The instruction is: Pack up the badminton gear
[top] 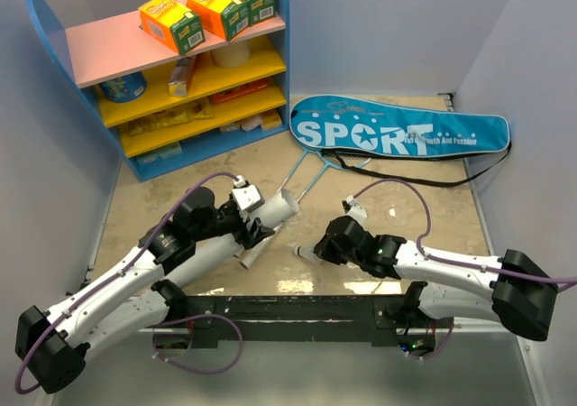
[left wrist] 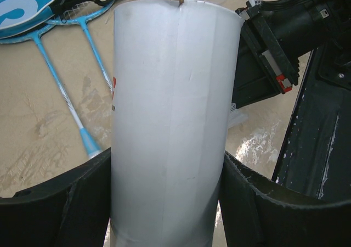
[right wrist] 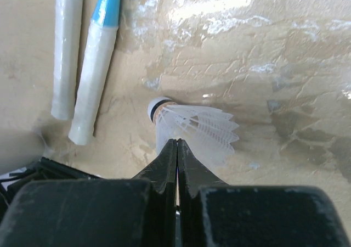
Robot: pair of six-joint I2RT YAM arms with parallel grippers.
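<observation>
My left gripper (top: 252, 228) is shut on a white cardboard tube (top: 271, 216) and holds it tilted over the table; the tube fills the left wrist view (left wrist: 170, 121) between both fingers. My right gripper (top: 318, 250) has its jaws pressed together just above the feather skirt of a white shuttlecock (right wrist: 192, 127), low over the table. It also shows in the top view (top: 302, 254). Two light-blue rackets (top: 305, 179) lie with heads partly under the blue "SPORT" bag (top: 401, 135). Their white handles (right wrist: 90, 88) lie left of the shuttlecock. A second shuttlecock is out of view.
A blue shelf unit (top: 180, 81) with orange-green boxes (top: 171, 23) on top stands at the back left. Grey walls close in on both sides. The bag's black strap (top: 424, 179) trails on the table in front of the bag.
</observation>
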